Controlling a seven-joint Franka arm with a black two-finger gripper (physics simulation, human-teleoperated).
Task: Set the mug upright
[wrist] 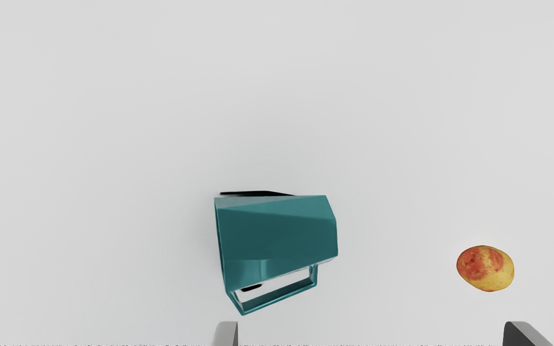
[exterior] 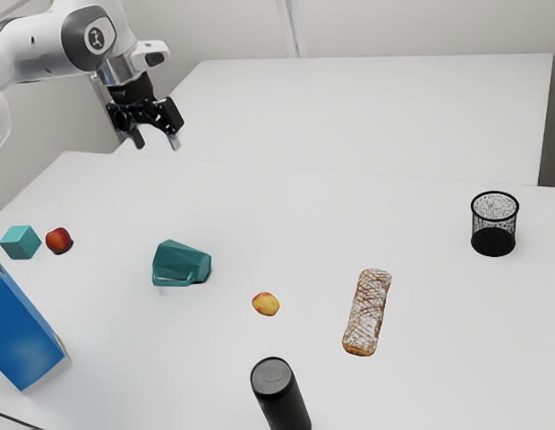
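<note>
A teal faceted mug (exterior: 180, 264) lies on its side on the white table in the exterior view, its handle toward the view's near edge. My gripper (exterior: 159, 143) hangs high above the table, up and behind the mug, not touching it. In the wrist view the teal mug (wrist: 277, 235) shows its side wall and square handle, with its mouth hidden from above. The gripper (wrist: 371, 334) has its two fingertips wide apart, with nothing held between them.
Around the mug on the table (exterior: 439, 385) are a yellow-red fruit (exterior: 266, 304), a red fruit (exterior: 58, 240), a teal cube (exterior: 21, 242) and a blue box (exterior: 22, 331). Farther off are a bread loaf (exterior: 367, 312), a black cylinder (exterior: 280, 394) and a mesh cup (exterior: 494, 224).
</note>
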